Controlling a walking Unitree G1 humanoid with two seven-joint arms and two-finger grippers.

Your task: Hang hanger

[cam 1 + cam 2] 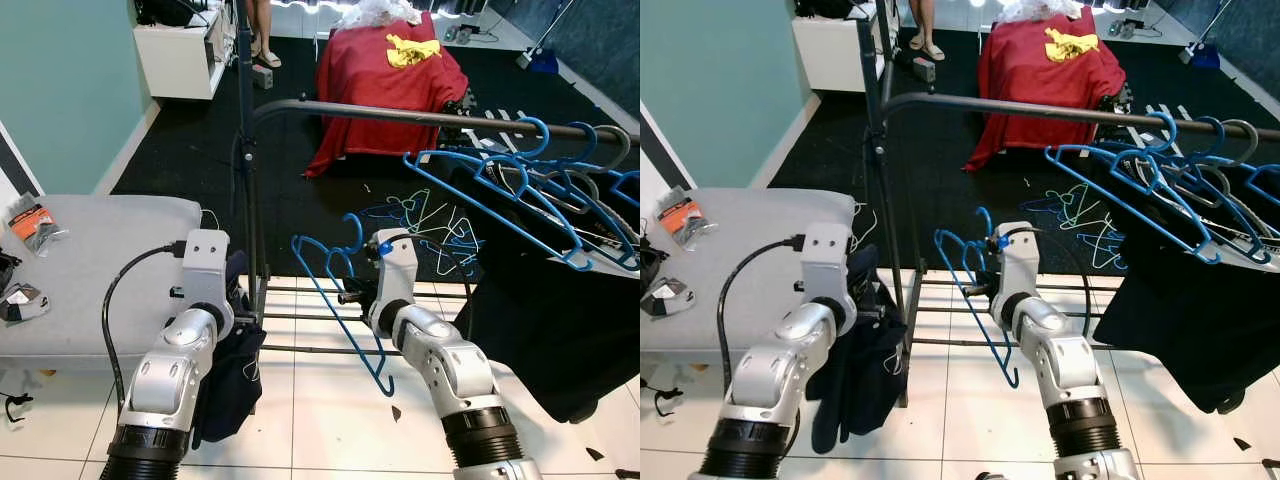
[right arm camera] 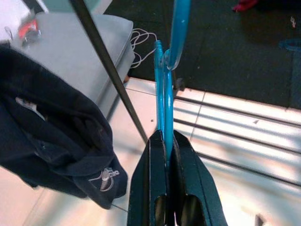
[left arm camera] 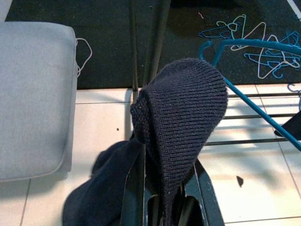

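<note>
At the far left of the head views we see a grey cushioned bench [image 1: 90, 270] with a few small packets [image 1: 35, 225] on its left end. Just right of it, in the lower left, our left gripper [image 3: 160, 207] is clamped on a dark navy knitted garment [image 3: 183, 122]; in the left wrist view the cloth bunches up over the black fingers [image 3: 134, 193] and hangs down beside them towards the white tiled floor [image 1: 320, 410].

Next comes the upright post of the clothes rack [image 1: 247, 150], rising through the centre-left of the frame, with its horizontal rail [image 1: 400, 115] running off to the right across the upper middle.

In the centre, our right gripper [image 2: 165, 160] is closed on a blue hanger [image 1: 340, 290]. In the right wrist view the two fingers [image 2: 153, 179] press together on the thin blue plastic near the neck, and the hook curves up beyond the fingertips. In the head views the hanger sits just left of the right wrist, hook uppermost, its long lower arm slanting down towards the tiles. It is below the rail and not on it.

At the upper centre a red-covered piece of furniture [image 1: 385, 75] stands on the dark carpet [image 1: 190, 150]. A loose pile of pale hangers [image 1: 430, 225] lies on the carpet below the rail. At the right, several blue hangers [image 1: 520, 175] already hang on the rail, above a black garment [image 1: 550, 320].
</note>
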